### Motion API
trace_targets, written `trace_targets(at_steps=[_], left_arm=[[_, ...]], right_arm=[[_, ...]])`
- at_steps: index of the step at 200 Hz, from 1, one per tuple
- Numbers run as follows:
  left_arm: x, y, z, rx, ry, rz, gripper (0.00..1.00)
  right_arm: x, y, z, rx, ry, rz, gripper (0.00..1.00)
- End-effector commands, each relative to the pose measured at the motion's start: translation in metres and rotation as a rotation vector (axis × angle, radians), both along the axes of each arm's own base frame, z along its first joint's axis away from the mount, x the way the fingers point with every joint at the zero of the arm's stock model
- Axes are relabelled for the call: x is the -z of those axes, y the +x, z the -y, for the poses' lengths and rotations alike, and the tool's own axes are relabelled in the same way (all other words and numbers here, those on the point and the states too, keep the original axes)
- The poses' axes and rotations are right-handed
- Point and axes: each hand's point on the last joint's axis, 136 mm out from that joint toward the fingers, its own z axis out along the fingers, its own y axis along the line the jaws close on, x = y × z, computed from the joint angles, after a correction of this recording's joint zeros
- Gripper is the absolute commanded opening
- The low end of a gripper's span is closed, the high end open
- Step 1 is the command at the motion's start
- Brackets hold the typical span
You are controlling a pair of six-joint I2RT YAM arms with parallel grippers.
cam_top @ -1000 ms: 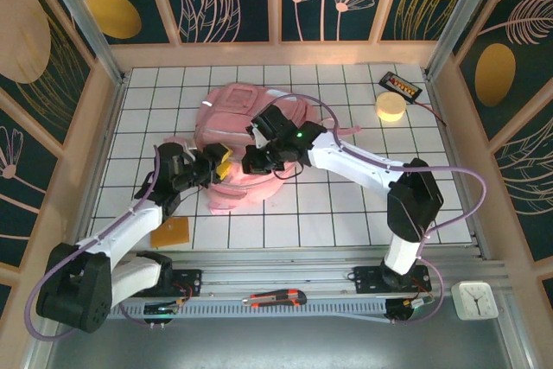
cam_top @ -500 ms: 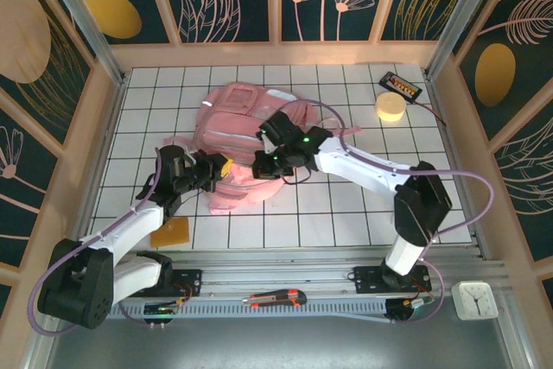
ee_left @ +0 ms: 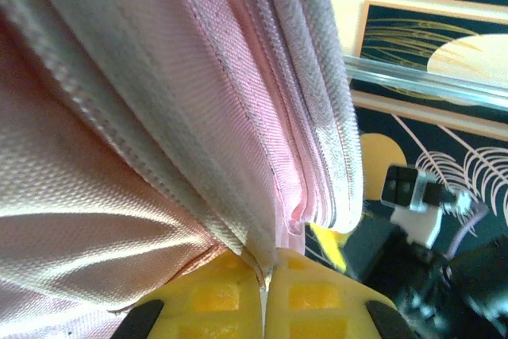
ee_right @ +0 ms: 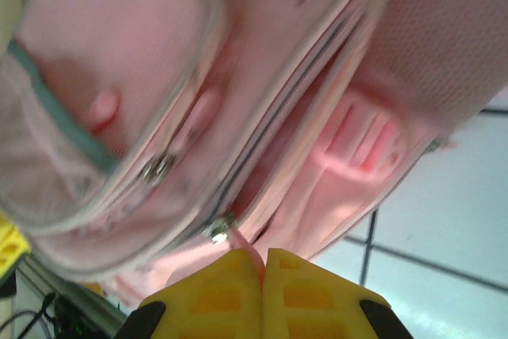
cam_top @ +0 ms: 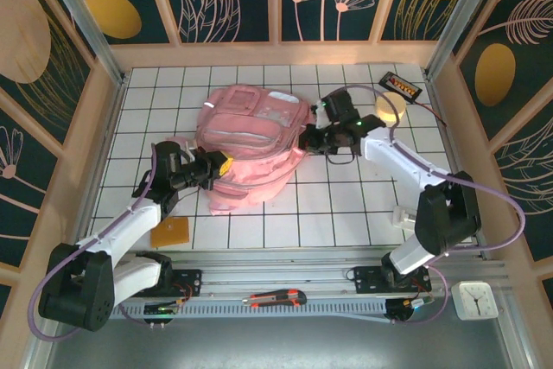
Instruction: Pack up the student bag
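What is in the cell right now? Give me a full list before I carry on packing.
Large soft pink fabric student bag: one, pink, middle of the white tiled table.
Short round cylinder: one, pale yellow, far right of the table.
Flat box with orange label: one, black, far right corner.
Flat square piece: one, amber, near left of the table.
Utility knife: one, red and black, on the grey rail by the arm bases.
Small square clock: one, white, near right, off the table.
Left gripper: one, yellow fingers, shut on the bag's seam.
Right gripper: one, yellow fingers, shut on the bag's zipper pull.
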Motion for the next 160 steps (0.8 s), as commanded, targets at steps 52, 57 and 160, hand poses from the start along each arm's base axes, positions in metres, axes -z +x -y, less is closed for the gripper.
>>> trace_targets(at_steps=[52,57,160], left_arm=[[-0.01,0.012,-0.019,-0.069,0.035,0.02,0.0],[-0.011,0.012,-0.019,-0.068,0.032,0.023,0.0],[-0.013,0.013,-0.019,-0.066,0.007,0.029,0.0]], right_arm=[[0.036,0.066,0.068,0.148,-0.014,-0.006,0.0],[0.031,0.062,0.059,0.11,0.03,0.001,0.0],[-0.023,-0.059,-0.02,-0.586,-0.108,0.937,0.79]])
